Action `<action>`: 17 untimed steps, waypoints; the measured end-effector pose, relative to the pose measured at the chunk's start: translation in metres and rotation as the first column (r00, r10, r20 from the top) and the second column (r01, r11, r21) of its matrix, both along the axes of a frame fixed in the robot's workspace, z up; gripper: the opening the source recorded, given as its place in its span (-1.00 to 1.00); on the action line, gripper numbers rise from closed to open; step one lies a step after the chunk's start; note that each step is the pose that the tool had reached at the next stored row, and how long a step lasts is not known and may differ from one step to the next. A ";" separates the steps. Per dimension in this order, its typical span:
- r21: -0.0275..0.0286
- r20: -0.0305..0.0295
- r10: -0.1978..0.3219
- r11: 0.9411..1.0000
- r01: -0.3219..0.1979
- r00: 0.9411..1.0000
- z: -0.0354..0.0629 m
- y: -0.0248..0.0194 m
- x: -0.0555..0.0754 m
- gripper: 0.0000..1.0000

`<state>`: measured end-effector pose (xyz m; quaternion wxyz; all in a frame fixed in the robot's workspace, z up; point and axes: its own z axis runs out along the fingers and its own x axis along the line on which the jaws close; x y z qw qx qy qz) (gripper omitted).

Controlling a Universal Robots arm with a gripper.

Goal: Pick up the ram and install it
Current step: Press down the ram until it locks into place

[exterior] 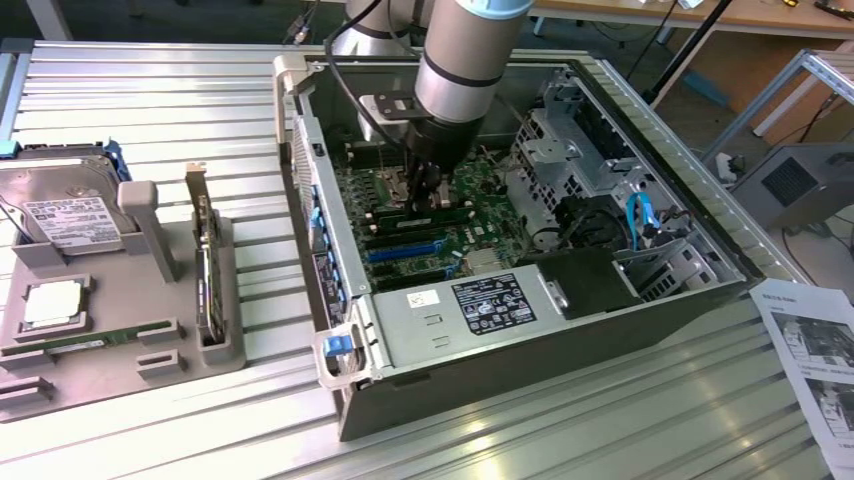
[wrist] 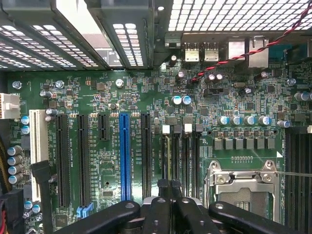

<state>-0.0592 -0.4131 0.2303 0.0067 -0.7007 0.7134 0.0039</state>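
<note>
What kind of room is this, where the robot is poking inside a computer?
Probably a robotics lab or workshop: an open computer case on a metal workbench, spare parts in a grey tray, and the robot arm over the motherboard.

Surface: you're looking at a ribbed aluminium table (exterior: 160,90) spanning the frame.
Centre: an open computer case (exterior: 534,330) sits on it.
Left: a grey parts tray (exterior: 220,355) rests there.
Lower right: a printed sheet (exterior: 814,370) lies at the edge.
</note>
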 end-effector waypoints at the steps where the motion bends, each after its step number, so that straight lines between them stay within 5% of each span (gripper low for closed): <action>1: 0.000 0.000 0.000 1.000 0.000 1.000 0.0009 0.0001 0.000 -0.79; 17: -0.001 -0.001 0.000 1.000 0.000 1.000 0.0085 -0.0001 -0.003 -0.79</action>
